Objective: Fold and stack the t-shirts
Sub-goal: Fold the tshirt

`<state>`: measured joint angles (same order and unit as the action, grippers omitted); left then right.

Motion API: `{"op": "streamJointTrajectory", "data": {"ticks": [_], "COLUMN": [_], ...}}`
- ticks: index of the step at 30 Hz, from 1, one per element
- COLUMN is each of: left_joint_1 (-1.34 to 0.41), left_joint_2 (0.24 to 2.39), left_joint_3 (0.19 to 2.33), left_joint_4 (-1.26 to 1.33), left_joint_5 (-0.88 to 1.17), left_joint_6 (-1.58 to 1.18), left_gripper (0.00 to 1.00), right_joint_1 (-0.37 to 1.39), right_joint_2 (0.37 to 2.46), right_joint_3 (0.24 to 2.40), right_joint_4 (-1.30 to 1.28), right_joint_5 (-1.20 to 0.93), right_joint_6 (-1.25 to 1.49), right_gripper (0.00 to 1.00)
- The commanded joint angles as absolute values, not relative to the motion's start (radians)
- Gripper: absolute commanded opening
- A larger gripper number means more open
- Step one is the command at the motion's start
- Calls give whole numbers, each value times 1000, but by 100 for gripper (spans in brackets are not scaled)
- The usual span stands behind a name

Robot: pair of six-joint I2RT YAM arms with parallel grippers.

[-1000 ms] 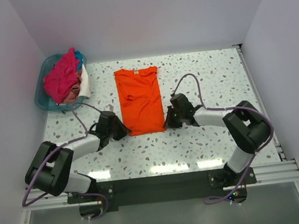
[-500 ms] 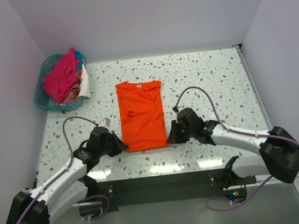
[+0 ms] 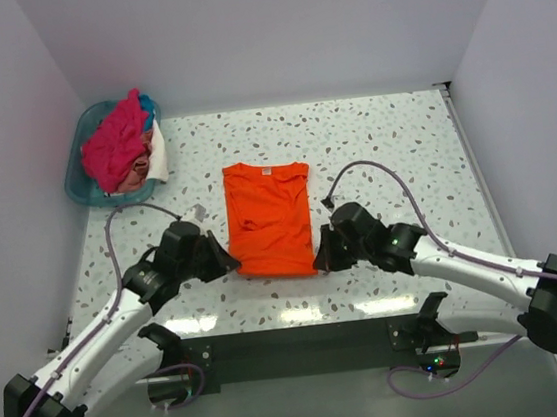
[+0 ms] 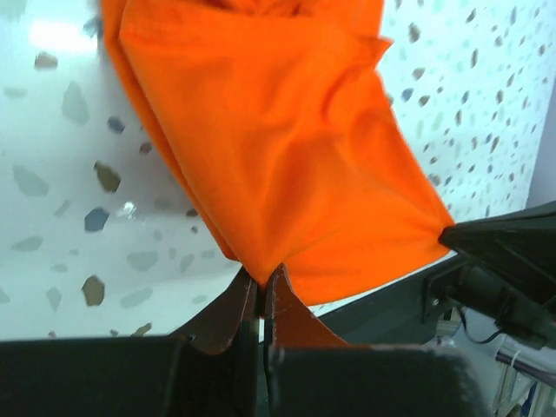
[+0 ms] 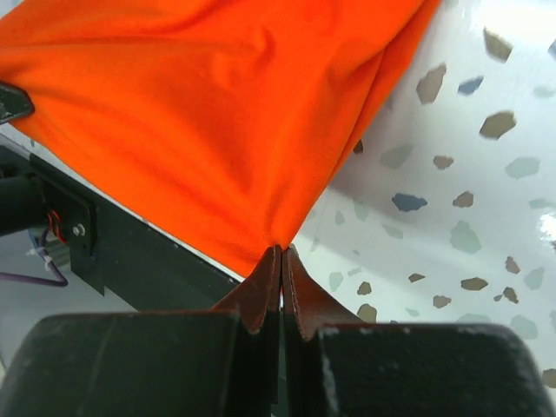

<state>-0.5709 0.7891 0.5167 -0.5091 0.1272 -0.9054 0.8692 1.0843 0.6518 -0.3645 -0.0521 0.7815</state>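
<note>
The orange t-shirt lies folded into a long strip on the speckled table, neck label at its far end. My left gripper is shut on its near left corner, and the shirt rises from the pinched tips. My right gripper is shut on the near right corner; the cloth spreads away from the closed tips. The near edge is lifted slightly off the table. More t-shirts, magenta-pink, blue and white, are piled in the basket.
The teal plastic basket stands at the far left corner of the table. White walls close in the left, back and right sides. The black base rail runs along the near edge.
Both grippers have pulled the orange t-shirt toward the near edge of the table; its far end has slid nearer. Both arms have stretched out higher and wider.
</note>
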Motion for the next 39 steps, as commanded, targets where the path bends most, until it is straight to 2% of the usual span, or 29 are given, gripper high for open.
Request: {"op": "streamJointTrajectory", "data": {"ticks": [1, 6, 12, 18, 22, 24, 25, 26, 27, 28, 29, 30, 33, 34, 36, 39], "left_joint_1": [-569, -525, -382, -290, -244, -227, -207, -193, -181, -163, -157, -153, -147, -147, -149, -179], "left_joint_2": [882, 1029, 1204, 1495, 1775, 1868, 1944, 1978, 2029, 2049, 2065, 2069, 1963, 1935, 1857, 1763], "left_joint_3": [664, 837, 986, 1204, 1345, 1425, 1437, 1466, 1473, 1485, 1527, 1545, 1490, 1461, 1382, 1266], "left_joint_4": [-529, -473, -378, -292, -207, -148, -102, -72, -17, 30, 29, 5, 2, 5, -41, -54], "left_joint_5": [60, 78, 165, 221, 258, 267, 285, 297, 326, 348, 366, 367, 310, 298, 247, 181], "left_joint_6": [-847, -790, -736, -684, -661, -657, -660, -675, -690, -701, -695, -684, -654, -658, -669, -678], "left_gripper": [0, 0, 0, 0, 0, 15, 39, 50, 61, 71, 85, 87, 90, 90, 84, 67], "right_joint_1": [862, 749, 594, 468, 402, 378, 370, 361, 341, 331, 322, 312, 310, 311, 310, 319], "right_joint_2": [1103, 1195, 1347, 1650, 1873, 2027, 2083, 2132, 2228, 2270, 2299, 2309, 2180, 2143, 2094, 2011], "right_joint_3": [797, 928, 1141, 1406, 1616, 1767, 1816, 1863, 1967, 2023, 2107, 2124, 1989, 1944, 1826, 1675], "right_joint_4": [-482, -485, -465, -437, -449, -465, -477, -485, -506, -558, -586, -610, -571, -537, -511, -467], "right_joint_5": [52, 9, -61, -124, -161, -169, -172, -170, -169, -179, -205, -196, -125, -115, -114, -144], "right_joint_6": [720, 646, 571, 541, 534, 519, 515, 514, 514, 511, 493, 477, 449, 449, 443, 449], "right_gripper": [0, 0, 0, 0, 0, 0, 1, 9, 27, 41, 48, 60, 80, 82, 83, 82]}}
